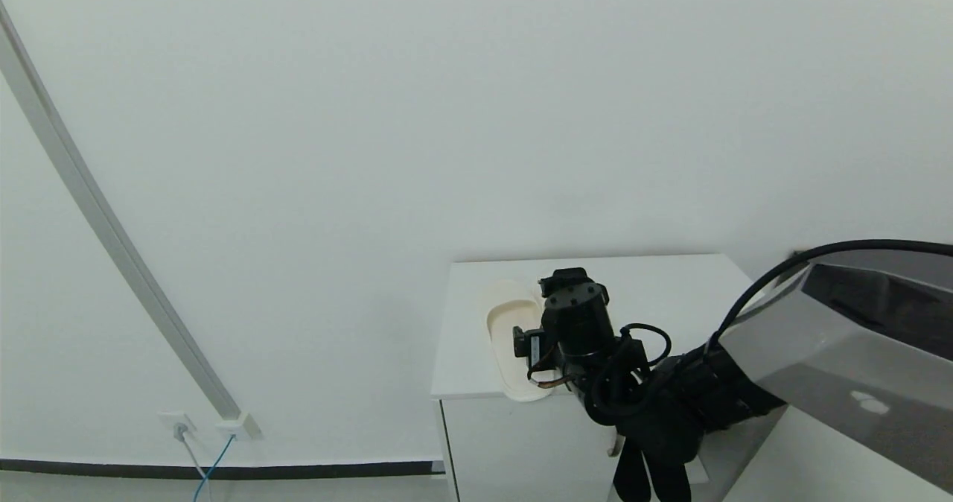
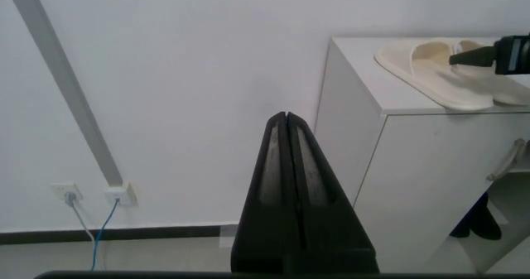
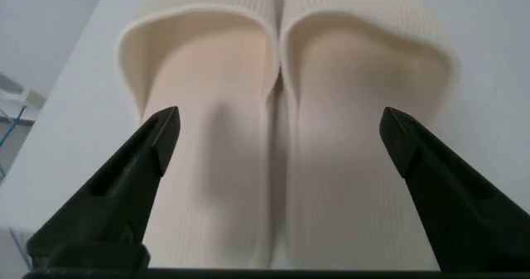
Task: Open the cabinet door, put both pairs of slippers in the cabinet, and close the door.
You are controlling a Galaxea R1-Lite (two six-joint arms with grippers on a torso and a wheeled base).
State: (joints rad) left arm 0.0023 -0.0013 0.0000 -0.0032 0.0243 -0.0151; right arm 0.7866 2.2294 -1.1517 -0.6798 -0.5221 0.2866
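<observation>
right gripper (image 3: 277, 126): released, jaws spread wide, one finger (image 3: 153, 151) on each outer side of the cream slippers (image 3: 331, 171). No contact visible in the right wrist view. The pair lies side by side with inner edges touching, on top of the white cabinet (image 3: 87, 88).

Head view adds placement. The cream slippers (image 1: 514, 323) sit on the left-front part of the cabinet (image 1: 670, 301) top, one end reaching just past the front edge. The right arm's wrist is over them and hides part of the pair. Finger gap is not readable from there.

Left wrist view gives the side-on angle. The pair lies flat near the cabinet's front corner, with a black tip of the right gripper just above it. left gripper (image 2: 286, 188): clenched, fingers pressed together with nothing between them, in free air, clear of the cabinet, pointed at the wall (image 2: 182, 80).

That view also shows a pale handle (image 2: 512, 159) and a dark shape (image 2: 480, 221) low at the cabinet front. Can't tell what the shape is, or whether the door is open.

On the wall, a grey conduit (image 1: 112, 234) runs diagonally down to the sockets (image 1: 179, 420), with cables (image 1: 212, 465) hanging below.
</observation>
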